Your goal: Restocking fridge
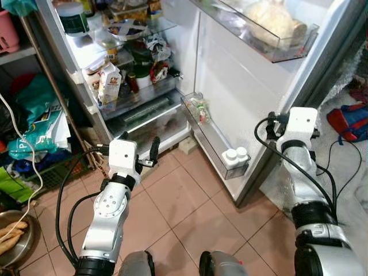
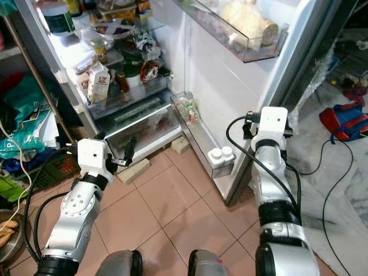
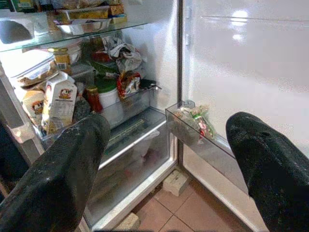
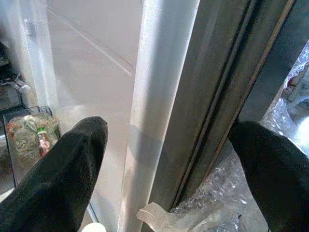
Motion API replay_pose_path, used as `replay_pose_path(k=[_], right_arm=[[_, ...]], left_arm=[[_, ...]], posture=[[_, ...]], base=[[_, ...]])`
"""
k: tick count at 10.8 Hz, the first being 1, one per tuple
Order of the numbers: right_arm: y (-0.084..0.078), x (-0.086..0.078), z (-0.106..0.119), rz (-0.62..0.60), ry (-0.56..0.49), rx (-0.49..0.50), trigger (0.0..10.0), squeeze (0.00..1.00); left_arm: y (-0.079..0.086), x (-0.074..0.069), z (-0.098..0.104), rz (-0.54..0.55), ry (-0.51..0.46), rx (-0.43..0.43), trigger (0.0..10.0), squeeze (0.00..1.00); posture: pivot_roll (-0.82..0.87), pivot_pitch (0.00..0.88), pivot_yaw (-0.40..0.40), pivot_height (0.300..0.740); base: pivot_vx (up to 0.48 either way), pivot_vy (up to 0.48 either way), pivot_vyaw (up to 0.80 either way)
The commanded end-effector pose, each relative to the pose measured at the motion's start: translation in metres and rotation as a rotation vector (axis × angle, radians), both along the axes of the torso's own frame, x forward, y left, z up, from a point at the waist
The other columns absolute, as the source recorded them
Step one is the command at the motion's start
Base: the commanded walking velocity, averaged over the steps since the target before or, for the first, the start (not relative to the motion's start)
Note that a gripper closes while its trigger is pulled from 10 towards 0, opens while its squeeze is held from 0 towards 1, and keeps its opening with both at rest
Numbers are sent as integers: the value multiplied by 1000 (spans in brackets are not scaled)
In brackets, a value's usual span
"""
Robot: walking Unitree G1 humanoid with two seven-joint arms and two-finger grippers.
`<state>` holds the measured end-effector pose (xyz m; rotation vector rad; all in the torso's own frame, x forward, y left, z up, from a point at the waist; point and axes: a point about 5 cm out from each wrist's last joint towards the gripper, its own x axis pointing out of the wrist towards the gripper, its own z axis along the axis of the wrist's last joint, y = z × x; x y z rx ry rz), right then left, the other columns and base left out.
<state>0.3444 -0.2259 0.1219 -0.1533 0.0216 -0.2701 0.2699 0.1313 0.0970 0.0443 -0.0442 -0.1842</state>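
Fridge [image 1: 190, 52] stands open before me, its door [image 1: 253, 86] swung wide to my right; shelves crowded, lit from inside.

My left gripper [image 3: 164, 159] is raised toward the lower shelves, fingers spread wide, nothing between them; my right gripper [image 4: 169, 159] is likewise spread and empty, its fingers straddling the door's outer edge [image 4: 164, 96] without touching that I can make out.

No item to stock is in either gripper; the handling question falls on the door and on what is already inside.

Door: stiff, heavy-looking, loaded; upper door bin [image 1: 270, 34] holds a pale bagged lump, lower door bin [image 1: 215, 135] holds two white-capped bottles [image 1: 236, 155] and a small packet [image 1: 200, 109]; I judge the edge is the place to take hold, flat and rigid, though smooth metal may slip.

Inside: milk carton [image 3: 58, 99] is light and crushable, grip at its flat sides; red-capped bottle [image 3: 94, 99] and jars look hard, slick, breakable; glass shelf [image 3: 72, 34] is fragile, so avoid knocking it.
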Motion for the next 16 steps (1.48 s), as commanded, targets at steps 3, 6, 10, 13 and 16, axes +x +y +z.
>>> replay_pose_path(k=[3,6,10,13,16], right_arm=[[18,16,12,76,-38,50,10000,0],[48,23,4,254,19,208,10000,0],[77,20,1,476,29,324,10000,0],[94,11,7,689,5,432,10000,0],[109,-4,20,927,-10,617,10000,0]], left_arm=[[2,-1,1,8,-5,11,10000,0],[3,-1,2,8,-4,16,10000,0],[3,-2,1,3,-2,19,10000,0],[3,-1,1,-2,-2,21,10000,0],[3,-1,2,-5,-5,22,10000,0]], posture=[[85,83,-11,740],[87,85,-8,740],[85,87,-4,740],[81,87,-1,740],[81,86,1,740]], base=[[0,0,0],[0,0,0],[0,0,0],[0,0,0],[0,0,0]])
